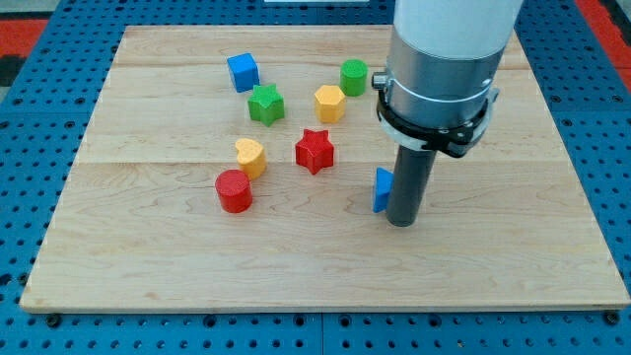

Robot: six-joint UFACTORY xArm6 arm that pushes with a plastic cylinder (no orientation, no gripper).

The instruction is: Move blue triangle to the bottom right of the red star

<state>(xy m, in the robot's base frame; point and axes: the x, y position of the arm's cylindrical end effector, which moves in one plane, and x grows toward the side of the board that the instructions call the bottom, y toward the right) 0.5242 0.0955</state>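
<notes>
Tip down on wood board, touching right side of blue triangle, which sits right of and slightly below red star. Left of star: yellow heart with red cylinder just below it. Above star: green star, yellow hexagon, green cylinder, blue cube furthest left.

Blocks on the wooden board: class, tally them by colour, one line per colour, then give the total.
Blue: 2, the blue cube and the blue triangle, which sits right against my tip on its left side in the view
Green: 2, the green star and the green cylinder
Yellow: 2, the yellow hexagon and the yellow heart
Red: 2, the red star and the red cylinder
Total: 8
</notes>
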